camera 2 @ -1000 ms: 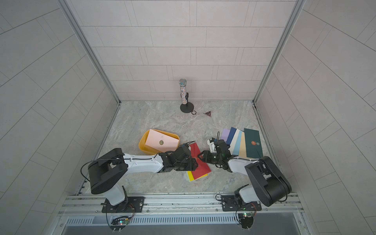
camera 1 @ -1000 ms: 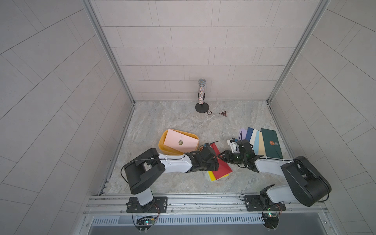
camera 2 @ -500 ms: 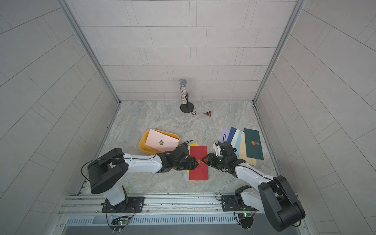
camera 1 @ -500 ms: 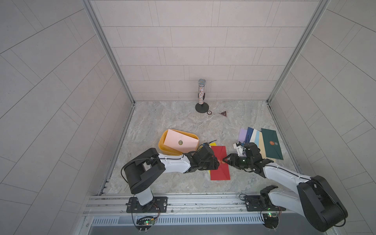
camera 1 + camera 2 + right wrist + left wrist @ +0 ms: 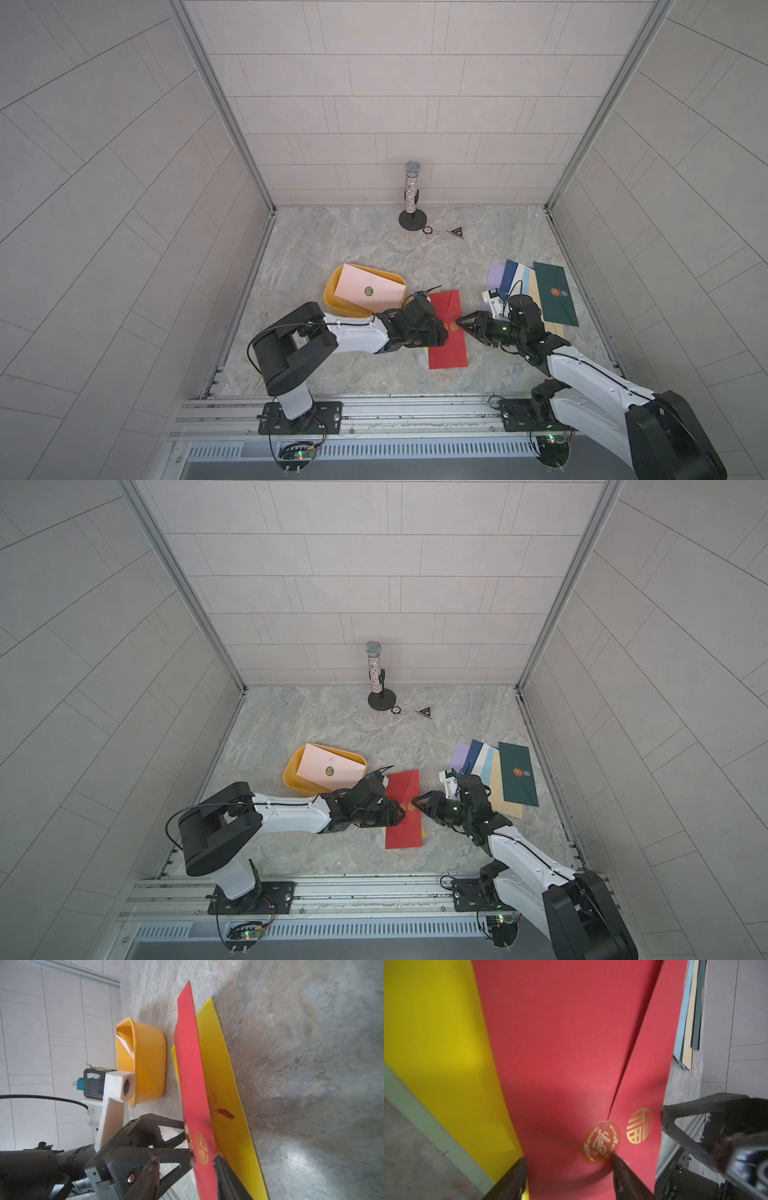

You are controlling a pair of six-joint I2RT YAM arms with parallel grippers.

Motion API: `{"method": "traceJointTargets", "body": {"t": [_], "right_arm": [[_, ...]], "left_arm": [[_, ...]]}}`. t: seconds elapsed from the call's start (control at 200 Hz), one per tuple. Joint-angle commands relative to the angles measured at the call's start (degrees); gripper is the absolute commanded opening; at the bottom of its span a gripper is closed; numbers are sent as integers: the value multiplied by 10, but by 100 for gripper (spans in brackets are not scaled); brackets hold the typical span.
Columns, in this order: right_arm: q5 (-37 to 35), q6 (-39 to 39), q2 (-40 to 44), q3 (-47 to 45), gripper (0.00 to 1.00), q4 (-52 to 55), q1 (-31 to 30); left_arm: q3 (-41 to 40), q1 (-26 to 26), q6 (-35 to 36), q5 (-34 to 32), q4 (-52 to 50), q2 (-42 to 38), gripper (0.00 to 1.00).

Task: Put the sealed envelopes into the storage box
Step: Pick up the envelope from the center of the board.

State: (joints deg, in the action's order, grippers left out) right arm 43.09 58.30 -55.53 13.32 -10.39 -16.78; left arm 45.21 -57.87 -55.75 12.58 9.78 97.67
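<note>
Overlapping flat paper rectangles: red envelope (image 5: pixel 451 349) atop yellow envelope (image 5: pixel 226 1084).

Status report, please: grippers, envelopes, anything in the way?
Left gripper open, touching the red envelope. Right gripper open, jaws astride its raised edge. One pink envelope slanted in the box. Yellow envelope lies underneath.

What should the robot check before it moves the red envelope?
1. Red envelope between the fingers of the right hand: ok.
2. Right hand squeezing tight: cannot tell.
3. Left hand open: ok.
4. Yellow envelope lying flat underneath: ok.
5. Pink envelope fully inside storage box: not ok, it rests across the rim.
</note>
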Motion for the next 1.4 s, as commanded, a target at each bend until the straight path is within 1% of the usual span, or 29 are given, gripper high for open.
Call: {"method": "traceJointTargets", "body": {"t": [0.0, 0.165, 0.35, 0.52, 0.565, 0.7, 0.75, 0.8, 0.921, 0.941, 1.031, 1.151, 1.226, 1.301, 1.326, 1.396], "right_arm": [[34, 36, 5, -7, 46, -39, -4], [54, 66, 4, -14, 42, -77, -1], [61, 104, 10, -25, 39, -118, 2], [61, 103, -1, -27, 39, -116, 3], [61, 100, -4, -28, 37, -114, 3], [54, 47, -9, -12, 29, -44, 3], [40, 19, -7, -3, 25, -4, 3], [28, -11, -3, 8, 19, 31, 3], [-14, -93, 10, 44, 0, 118, 3], [-19, -107, 11, 50, 0, 129, 2], [-46, -167, 15, 96, 0, 203, 3], [-75, -233, 19, 163, 0, 283, -3], [-91, -279, 16, 217, 0, 322, -17], [-111, -307, 3, 278, 0, 343, -32], [-112, -317, -3, 295, 0, 344, -38], [-128, -348, -33, 354, 0, 359, -59]], "left_arm": [[-6, -1, -1, 14, 32, 7, 69], [-10, -1, -2, 18, 38, 10, 68], [-12, 0, -3, 19, 42, 12, 68], [-12, -1, -3, 20, 44, 12, 68], [-13, -1, -3, 20, 44, 13, 68], [-13, -1, -3, 21, 47, 13, 67], [-13, 0, -2, 21, 47, 13, 68], [-15, -1, -3, 22, 47, 11, 67], [-18, 0, 1, 25, 40, -9, 67], [-16, 0, 4, 25, 33, -14, 67], [-1, -1, 29, 19, -30, -51, 68], [32, -1, 86, -5, -167, -126, 69], [61, -1, 125, -62, -293, -179, 69], [88, 1, 139, -147, -412, -225, 69], [92, 3, 156, -172, -442, -241, 69], [96, 12, 169, -220, -498, -286, 70]]}}
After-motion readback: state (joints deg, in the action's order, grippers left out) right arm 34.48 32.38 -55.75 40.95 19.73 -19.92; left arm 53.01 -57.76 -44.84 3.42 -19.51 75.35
